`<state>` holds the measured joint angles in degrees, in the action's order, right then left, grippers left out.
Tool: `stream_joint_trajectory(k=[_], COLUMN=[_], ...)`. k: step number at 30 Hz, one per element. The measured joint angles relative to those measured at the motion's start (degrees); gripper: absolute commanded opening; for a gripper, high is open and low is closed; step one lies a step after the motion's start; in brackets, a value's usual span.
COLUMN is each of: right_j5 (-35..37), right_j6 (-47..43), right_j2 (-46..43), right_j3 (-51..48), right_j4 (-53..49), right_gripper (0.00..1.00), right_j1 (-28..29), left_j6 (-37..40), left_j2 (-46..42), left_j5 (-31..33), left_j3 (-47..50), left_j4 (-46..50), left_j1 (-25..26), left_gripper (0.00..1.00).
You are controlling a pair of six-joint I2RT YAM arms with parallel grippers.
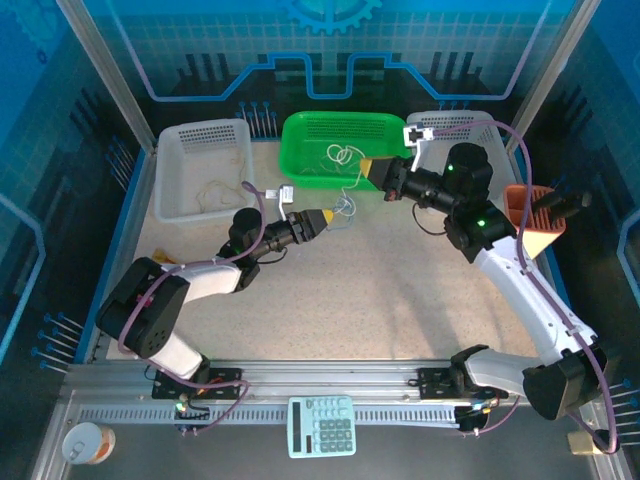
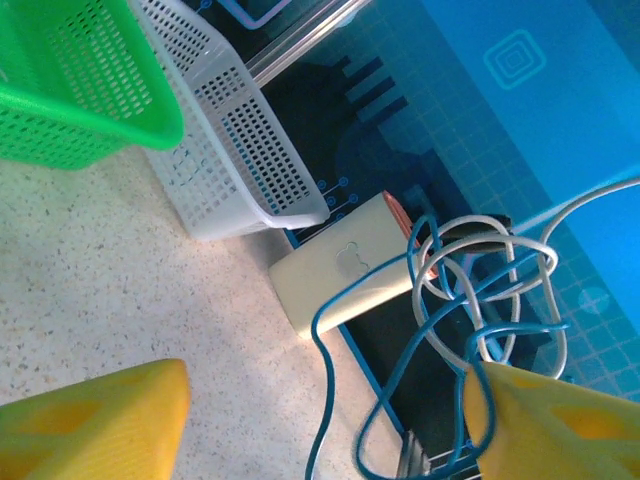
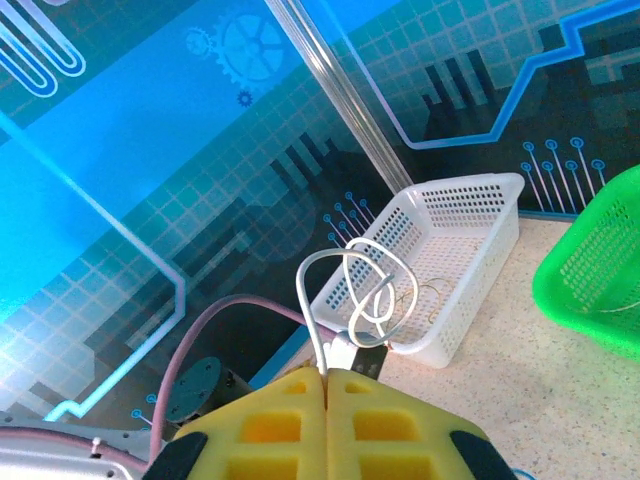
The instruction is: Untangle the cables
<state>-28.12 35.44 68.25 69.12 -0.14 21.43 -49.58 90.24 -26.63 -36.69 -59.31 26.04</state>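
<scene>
Right wrist view: right gripper (image 3: 326,378) fingers pressed together on the white cable (image 3: 362,285), which loops just past them. Left wrist view: left gripper (image 2: 328,400) jaws wide apart, blue cable (image 2: 320,345) knotted with the white beside one finger. Top view: tangle (image 1: 345,207) between both tips, before green basket (image 1: 292,150).

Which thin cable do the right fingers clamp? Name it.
The thin white looped cable, pinched between the shut yellow right fingers; the thin blue cable hangs at the open left fingers instead.
</scene>
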Motion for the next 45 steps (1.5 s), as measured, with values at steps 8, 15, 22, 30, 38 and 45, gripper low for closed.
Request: stream_joint_trajectory(k=[8, 15, 22, 30, 38, 45], right_j5=[0.3, 1.3, 3.3, 3.3, 2.0, 1.5], right_j6=[0.1, -1.0, 0.5, 3.7, 6.3, 11.2], right_j2=[-0.1, -1.2, -3.1, -3.3, -2.6, -0.3], right_j3=[0.0, 0.0, -0.2, -0.2, -0.6, -1.9], right_j4=[0.5, -0.4, -0.2, 1.6, 3.7, 9.2], right_gripper=[0.0, 0.0, 0.0, 0.0, 0.0, 0.0], right_j1=[0.3, -3.6, -14.9, -20.2, -19.0, -13.6], left_j6=[-6.4, -6.8, -2.6, 2.5, 1.4, -7.3], left_j2=[6.8, 5.1, -3.8, -8.0, -8.0, -7.6], left_j5=[-0.7, 1.1, 8.1, 11.8, 9.0, 7.2], left_j3=[0.0, 2.2, 8.0, 9.3, 7.0, 3.8], left_j4=[-10.2, -10.7, 1.6, 12.0, 14.5, 8.2], left_j1=[0.0, -0.8, -3.5, -3.6, -2.4, 0.3], left_gripper=[0.0, 0.0, 0.0, 0.15, 0.65, 0.76])
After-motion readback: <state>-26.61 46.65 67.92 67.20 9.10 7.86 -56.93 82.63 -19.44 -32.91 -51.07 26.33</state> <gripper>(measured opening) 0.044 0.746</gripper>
